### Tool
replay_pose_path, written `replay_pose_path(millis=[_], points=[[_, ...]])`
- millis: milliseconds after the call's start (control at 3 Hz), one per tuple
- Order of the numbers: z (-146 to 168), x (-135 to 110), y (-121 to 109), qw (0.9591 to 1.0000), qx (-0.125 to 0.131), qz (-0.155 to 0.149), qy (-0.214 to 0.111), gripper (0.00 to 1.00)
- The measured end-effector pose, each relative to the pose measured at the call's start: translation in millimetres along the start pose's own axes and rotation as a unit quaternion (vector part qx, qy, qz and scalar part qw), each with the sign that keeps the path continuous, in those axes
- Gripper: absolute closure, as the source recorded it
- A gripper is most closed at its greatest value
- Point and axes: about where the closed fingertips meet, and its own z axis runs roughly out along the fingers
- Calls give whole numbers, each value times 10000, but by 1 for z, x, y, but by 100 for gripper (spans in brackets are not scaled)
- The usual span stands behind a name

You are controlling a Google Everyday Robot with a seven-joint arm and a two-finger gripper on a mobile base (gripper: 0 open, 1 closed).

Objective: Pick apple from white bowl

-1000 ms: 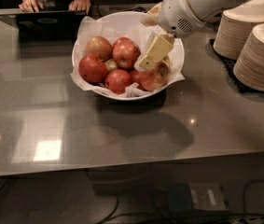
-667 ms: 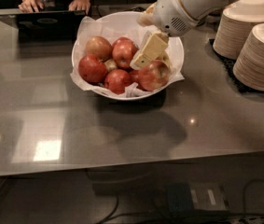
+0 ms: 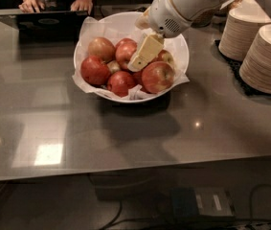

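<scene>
The white bowl (image 3: 178, 42), lined with crinkled white paper, stands on the grey counter and holds several apples. A glossy red apple (image 3: 124, 52) lies in the middle, with two more red ones at the left (image 3: 95, 71) and front (image 3: 121, 83). A paler tan-yellow apple (image 3: 101, 48) lies at the back left. A red apple with a yellow-green patch (image 3: 158, 76) lies at the front right. My gripper (image 3: 138, 63) reaches down from the upper right into the bowl, its cream tip just right of the middle red apple. No apple is lifted.
Stacks of white plates (image 3: 266, 56) stand at the right edge on a dark mat. A person's hands (image 3: 81, 5) rest at a dark laptop (image 3: 49, 23) behind the bowl. The grey counter (image 3: 125, 138) stretches toward the front edge.
My gripper has moved a little to the left, from the right side of the bowl toward its middle. The apples and the bowl have not moved.
</scene>
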Motion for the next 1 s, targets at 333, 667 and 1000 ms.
replay_pose_path(millis=[333, 667, 1000], points=[[16, 0, -1, 9998, -196, 62, -35, 20], [33, 1, 2, 9990, -416, 136, -73, 21], [44, 3, 3, 9982, -550, 198, -117, 39]])
